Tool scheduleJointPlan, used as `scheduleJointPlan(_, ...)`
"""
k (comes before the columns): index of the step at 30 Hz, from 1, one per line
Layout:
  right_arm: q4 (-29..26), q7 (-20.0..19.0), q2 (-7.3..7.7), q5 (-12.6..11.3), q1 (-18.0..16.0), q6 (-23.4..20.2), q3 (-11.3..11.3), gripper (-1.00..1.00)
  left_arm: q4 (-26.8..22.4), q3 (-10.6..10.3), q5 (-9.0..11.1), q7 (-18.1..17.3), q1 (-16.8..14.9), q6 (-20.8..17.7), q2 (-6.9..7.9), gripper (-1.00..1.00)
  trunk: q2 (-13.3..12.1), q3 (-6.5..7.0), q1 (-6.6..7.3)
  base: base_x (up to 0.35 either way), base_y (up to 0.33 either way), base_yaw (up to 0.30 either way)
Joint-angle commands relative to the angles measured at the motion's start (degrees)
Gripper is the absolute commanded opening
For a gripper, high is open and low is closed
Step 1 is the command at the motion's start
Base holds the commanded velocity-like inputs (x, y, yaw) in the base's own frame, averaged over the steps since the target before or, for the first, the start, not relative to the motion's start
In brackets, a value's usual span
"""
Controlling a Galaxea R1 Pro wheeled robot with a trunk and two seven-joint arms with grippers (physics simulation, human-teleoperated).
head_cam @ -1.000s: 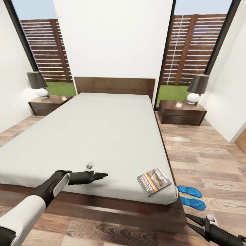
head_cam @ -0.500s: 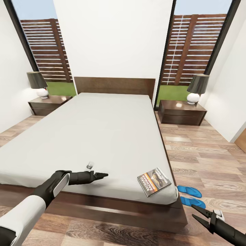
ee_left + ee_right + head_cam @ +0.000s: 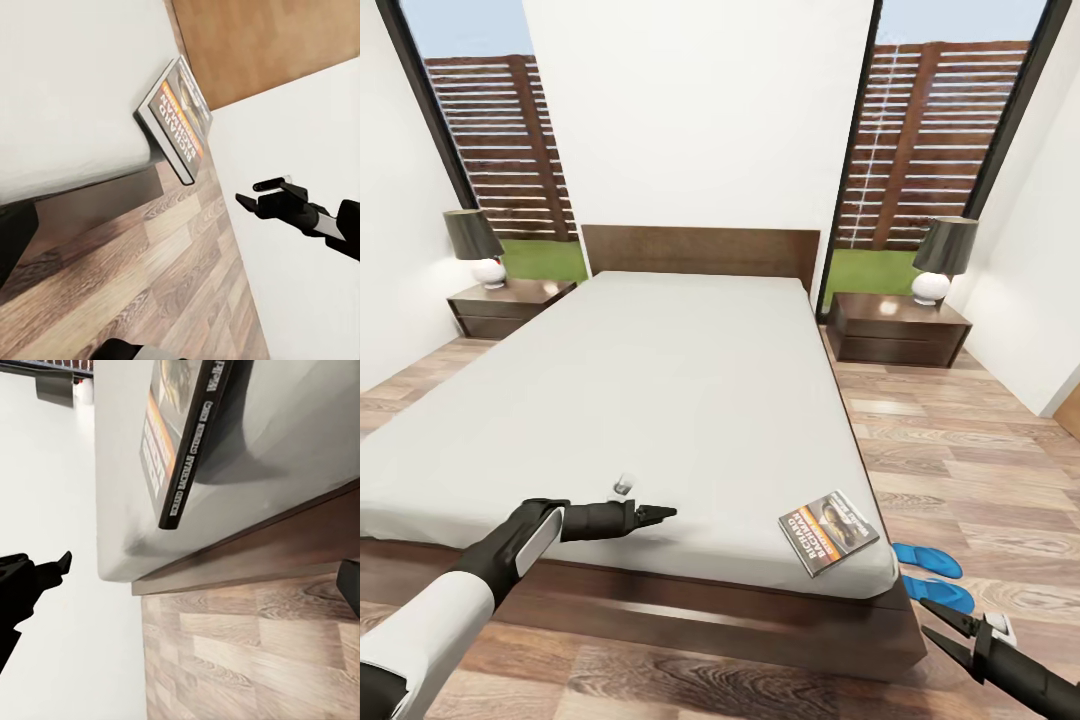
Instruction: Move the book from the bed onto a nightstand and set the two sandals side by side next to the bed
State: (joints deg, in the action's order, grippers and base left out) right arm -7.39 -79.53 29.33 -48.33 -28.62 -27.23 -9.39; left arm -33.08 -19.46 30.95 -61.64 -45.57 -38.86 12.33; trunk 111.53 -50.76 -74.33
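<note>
Right pincer (image 3: pixel 943 628) apart, low at 5 o'clock — book (image 3: pixel 828 532) shifted slightly right as view moved; left pincer (image 3: pixel 660 514) apart, unmoved. Nothing grasped yet.

Book (image 3: pixel 828 531) on bed (image 3: pixel 660 400) corner (sandals (image 3: pixel 932 577) beside).

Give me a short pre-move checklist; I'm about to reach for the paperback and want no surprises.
1. Dark grey paperback with orange band lies flat on the light-grey mattress, near its corner: ok.
2. Right tool open and empty, low beside the bed: ok.
3. Left tool state: open; it hovers over the mattress, apart from the book.
4. Two bright blue sandals lie on the wood floor close to the right tool's path: not ok, mind them.
5. Dark-brown nightstand top has free room beside the lamp: ok.
</note>
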Motion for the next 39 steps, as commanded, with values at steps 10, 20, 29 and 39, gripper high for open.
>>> scheduleJointPlan(10,-2.5,8.5,-0.06,-0.7,0.0,0.0,-0.2,1.0,3.9,-0.2,0.6,-0.1,0.0,-0.4,-1.72,1.0,0.0,-0.05,0.01,0.0,0.004,0.0)
scheduleJointPlan(20,-4.2,8.9,-0.05,-0.8,0.0,0.0,-0.2,1.0,5.0,-0.2,0.6,0.0,0.0,-0.3,-3.08,1.0,0.0,-0.05,0.01,0.0,0.0,0.0)
scheduleJointPlan(29,-7.9,10.4,-1.47,-0.7,0.0,0.1,0.1,1.0,5.0,-0.2,0.7,0.0,0.0,-0.3,-3.1,1.0,0.0,-0.05,0.01,0.0,0.0,0.0)
scheduleJointPlan(39,-10.2,16.1,-2.72,-1.0,0.0,0.2,1.3,1.0,5.0,-0.2,0.7,0.0,0.0,-0.3,-3.1,1.0,0.0,-0.05,0.01,0.0,0.0,0.0)
